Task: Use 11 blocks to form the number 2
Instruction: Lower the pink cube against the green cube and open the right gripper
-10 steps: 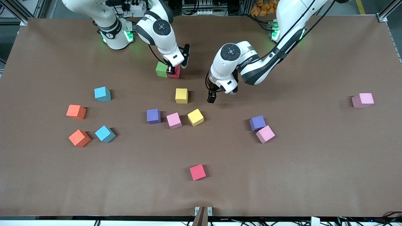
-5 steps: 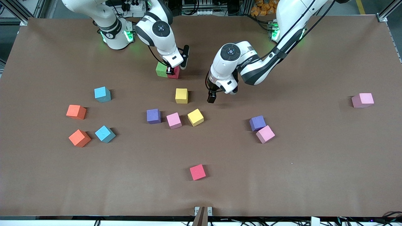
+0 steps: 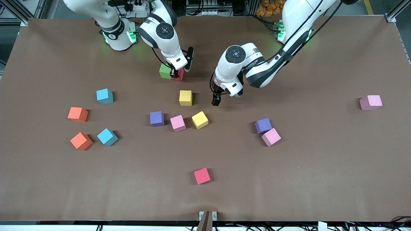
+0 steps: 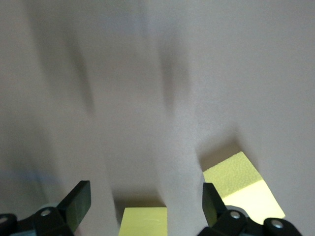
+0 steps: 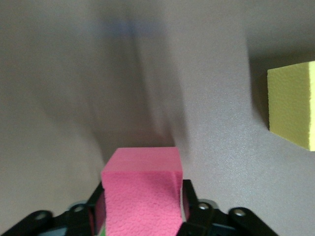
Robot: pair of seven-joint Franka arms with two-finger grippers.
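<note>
Blocks lie scattered over the brown bench (image 3: 321,179). The right gripper (image 3: 176,74) is down at a red block (image 5: 142,196) that touches a green block (image 3: 164,71) close to the robots' bases. Its jaws flank the red block, but whether they pinch it cannot be told. The left gripper (image 3: 215,101) hangs low over the bench with jaws spread wide, just beside a yellow block (image 3: 185,98). A second yellow block (image 3: 200,120) lies nearer the camera, beside a pink block (image 3: 177,123).
</note>
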